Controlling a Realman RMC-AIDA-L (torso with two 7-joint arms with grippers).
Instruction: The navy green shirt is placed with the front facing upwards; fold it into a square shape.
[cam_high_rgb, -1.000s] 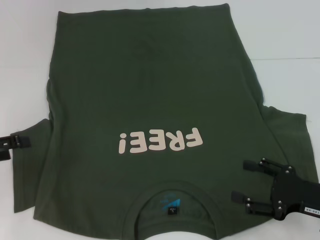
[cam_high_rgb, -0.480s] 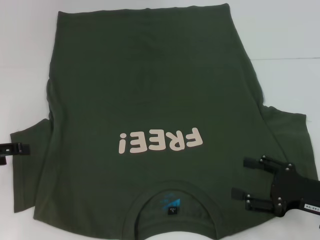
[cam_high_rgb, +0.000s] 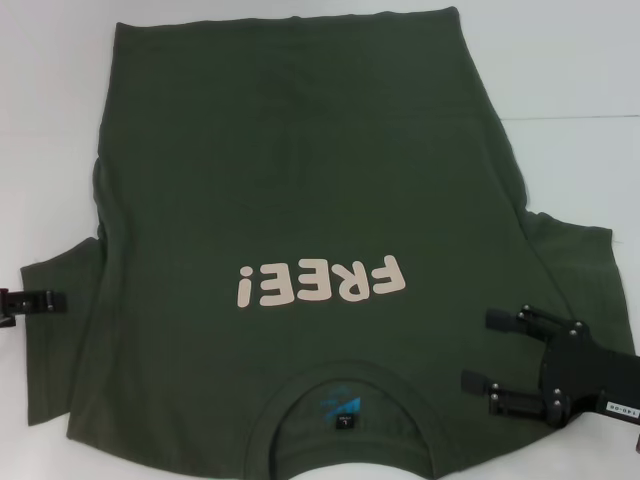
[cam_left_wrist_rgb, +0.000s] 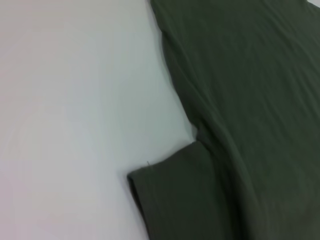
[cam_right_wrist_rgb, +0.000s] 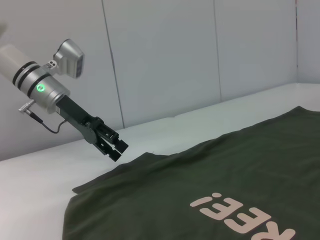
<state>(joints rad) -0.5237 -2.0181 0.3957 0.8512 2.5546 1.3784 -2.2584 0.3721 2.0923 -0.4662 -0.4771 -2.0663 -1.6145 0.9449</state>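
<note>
The navy green shirt (cam_high_rgb: 300, 170) lies spread front-up on the white table, its pale "FREE!" lettering (cam_high_rgb: 322, 280) reading upside down and its collar (cam_high_rgb: 345, 375) nearest me. My left gripper (cam_high_rgb: 22, 308) is at the outer edge of the left sleeve (cam_high_rgb: 60, 330), and in the right wrist view the left gripper (cam_right_wrist_rgb: 119, 149) hovers just above that sleeve's hem (cam_right_wrist_rgb: 145, 156) with its fingers wide open. My right gripper (cam_high_rgb: 477, 350) is open over the shirt's right shoulder, empty. The left wrist view shows sleeve (cam_left_wrist_rgb: 175, 205), the shirt's side (cam_left_wrist_rgb: 250, 100) and bare table.
White table (cam_high_rgb: 570, 80) surrounds the shirt, with bare room to the far left and far right. The right sleeve (cam_high_rgb: 575, 260) spreads out beyond my right gripper. A pale panelled wall (cam_right_wrist_rgb: 165, 55) stands behind the table.
My left gripper has slid along the left sleeve's edge toward the near side. The right gripper has shifted only slightly and stays open. The shirt has not moved.
</note>
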